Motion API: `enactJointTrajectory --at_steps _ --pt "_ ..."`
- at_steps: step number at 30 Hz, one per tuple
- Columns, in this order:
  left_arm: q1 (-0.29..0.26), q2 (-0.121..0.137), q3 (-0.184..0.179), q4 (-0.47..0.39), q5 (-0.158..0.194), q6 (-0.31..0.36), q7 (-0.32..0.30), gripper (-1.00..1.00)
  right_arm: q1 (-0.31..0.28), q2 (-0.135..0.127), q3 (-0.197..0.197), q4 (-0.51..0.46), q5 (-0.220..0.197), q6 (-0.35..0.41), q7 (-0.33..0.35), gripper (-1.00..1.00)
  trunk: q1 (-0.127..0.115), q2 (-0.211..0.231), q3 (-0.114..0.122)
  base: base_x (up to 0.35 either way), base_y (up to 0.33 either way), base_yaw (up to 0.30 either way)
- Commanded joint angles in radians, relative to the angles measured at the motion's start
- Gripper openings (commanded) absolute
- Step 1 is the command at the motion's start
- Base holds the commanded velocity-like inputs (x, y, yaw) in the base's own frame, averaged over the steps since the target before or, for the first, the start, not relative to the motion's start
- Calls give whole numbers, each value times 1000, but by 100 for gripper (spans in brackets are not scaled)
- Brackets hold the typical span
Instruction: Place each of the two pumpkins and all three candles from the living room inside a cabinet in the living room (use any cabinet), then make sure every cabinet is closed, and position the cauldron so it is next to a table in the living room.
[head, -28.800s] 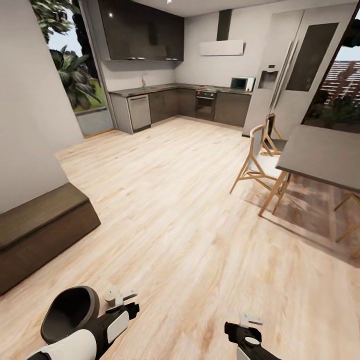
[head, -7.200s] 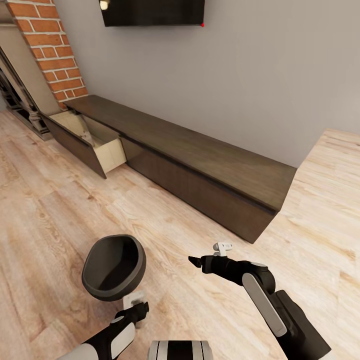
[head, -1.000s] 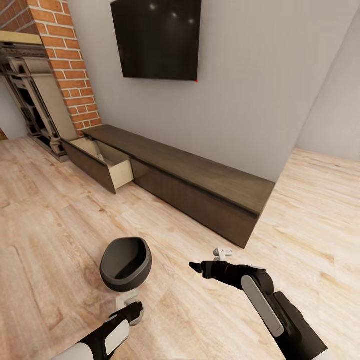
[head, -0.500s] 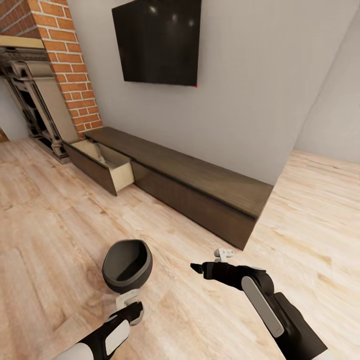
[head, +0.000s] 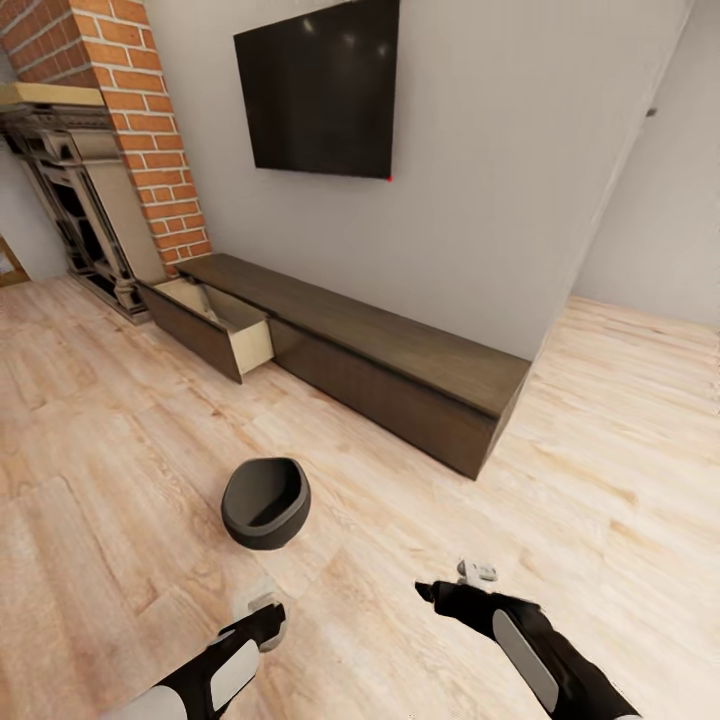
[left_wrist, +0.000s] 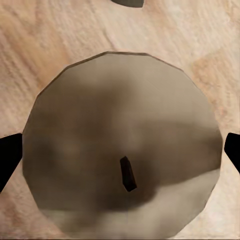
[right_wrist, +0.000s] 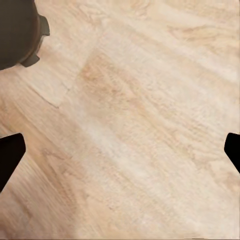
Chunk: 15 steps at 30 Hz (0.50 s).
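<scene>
Over by the TV wall, the robot stands on the wood floor (head: 120, 450), well back from the cabinet (head: 400, 372). The left gripper (head: 262, 618) has its fingers (left_wrist: 7, 157) set against both sides of a candle (left_wrist: 120, 145), so it looks gripped and held off the floor. The right gripper (head: 432, 592) is empty, fingers spread wide over bare floor.

Step in hand, by my read: carrying this candle to the cabinet. One drawer (head: 215, 322) at the end near the brick fireplace (head: 90, 200) is pulled out and shows a pale inside. I can't tell what is in it from here.

Next move calls for rolling forward and toward that drawer, passing the cauldron (head: 265, 503), which sits on the floor between the robot and the cabinet. Then lower the candle in, let go, and shut the drawer.

The candle is a stubby olive-beige cylinder, flat top, short dark wick, blurred up close. The cauldron is black, round and wide-mouthed, upright on small feet, with no table near it.
</scene>
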Motion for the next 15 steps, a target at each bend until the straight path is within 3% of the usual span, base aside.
enactJointTrajectory --at_steps 1,3,7,12,15 --pt "-1 0 -8 0 10 -5 3 -100 -1 0 3 17 -1 -20 0 100 -5 7 3 -328 0 0" --pt "-1 0 -8 0 10 -5 4 -100 0 2 4 70 0 -84 -3 100 -12 21 9 -328 0 7" --pt "-1 0 -8 0 10 -5 5 -100 -1 4 4 127 1 -134 -7 100 -28 49 21 -328 0 89" --pt "-1 4 -8 23 10 -5 7 -100 -1 6 8 181 6 -193 -10 100 -47 84 37 -328 0 243" --pt "-1 25 -8 57 12 -6 4 -100 0 6 9 203 7 -209 -11 100 -58 105 46 -307 0 281"
